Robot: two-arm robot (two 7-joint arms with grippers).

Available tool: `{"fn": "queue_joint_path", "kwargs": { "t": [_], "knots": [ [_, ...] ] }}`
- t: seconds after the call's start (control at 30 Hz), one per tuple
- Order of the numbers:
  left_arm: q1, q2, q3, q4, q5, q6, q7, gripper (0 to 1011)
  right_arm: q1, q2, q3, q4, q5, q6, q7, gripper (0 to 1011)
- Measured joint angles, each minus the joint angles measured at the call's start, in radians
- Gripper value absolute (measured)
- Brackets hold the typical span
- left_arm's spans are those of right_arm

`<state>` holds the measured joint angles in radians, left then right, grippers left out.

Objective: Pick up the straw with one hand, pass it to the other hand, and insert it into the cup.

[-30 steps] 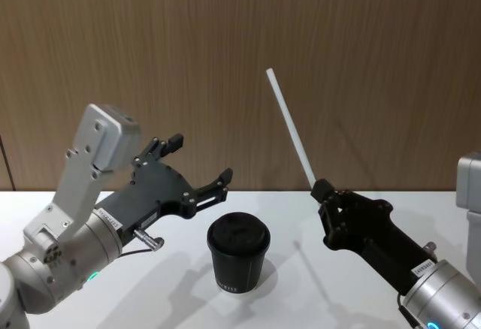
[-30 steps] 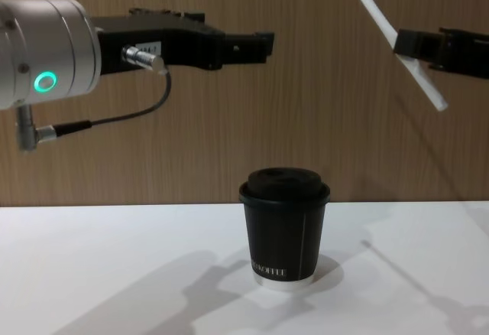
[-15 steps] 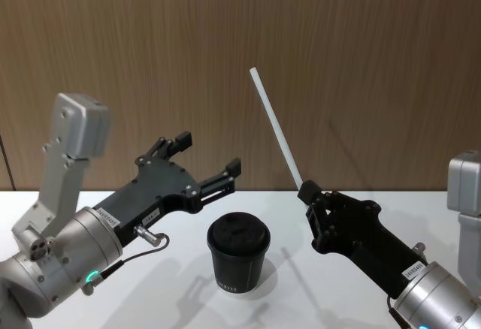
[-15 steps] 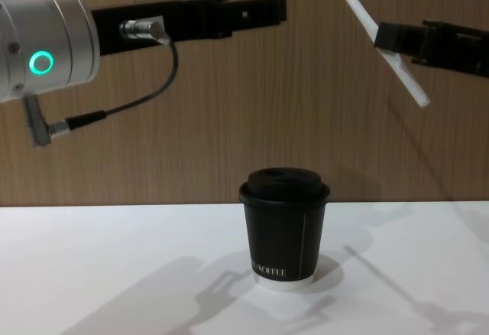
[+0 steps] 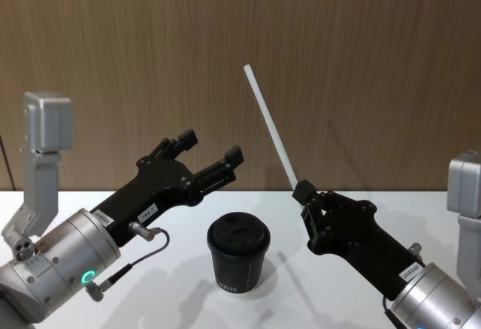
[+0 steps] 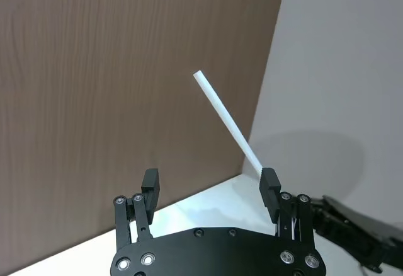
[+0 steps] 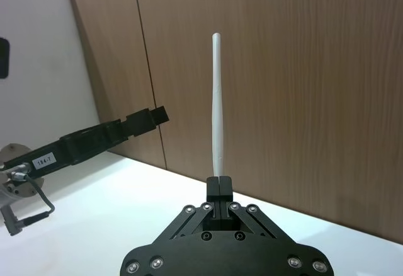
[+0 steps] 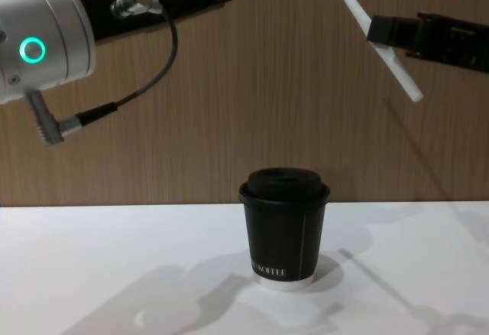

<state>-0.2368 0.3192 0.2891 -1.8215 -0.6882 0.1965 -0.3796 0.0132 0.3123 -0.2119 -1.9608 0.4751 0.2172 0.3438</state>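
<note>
Now right gripper fingers pinch straw near low end, tilted, up right of cup. Left gripper fingers spread, short of straw. Risk: misaligned closing knocks straw loose.

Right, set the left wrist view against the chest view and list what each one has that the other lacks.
Left wrist view: the left hand from behind, its two black fingers spread open, and the free upper tip of the thin white plastic straw. Chest view: the small black lidded paper cup standing on the white table, the left wrist's green ring light, and the straw's lower end poking below the right hand. Both: the tilted straw against the brown wood wall.
</note>
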Motion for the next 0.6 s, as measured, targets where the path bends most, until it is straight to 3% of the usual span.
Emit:
{"fn": "queue_joint_path", "kwargs": {
  "t": [0.33,0.6],
  "knots": [
    [0.005,-0.025,-0.012,0.028,-0.097,0.010,-0.045,1000,-0.005,0.005,-0.003,-0.005,0.022,-0.011,0.006,0],
    [-0.004,-0.034,-0.005,0.055,-0.143,0.015,-0.080,1000,-0.008,0.010,-0.006,-0.005,0.033,-0.017,0.011,0]
  ]
}}
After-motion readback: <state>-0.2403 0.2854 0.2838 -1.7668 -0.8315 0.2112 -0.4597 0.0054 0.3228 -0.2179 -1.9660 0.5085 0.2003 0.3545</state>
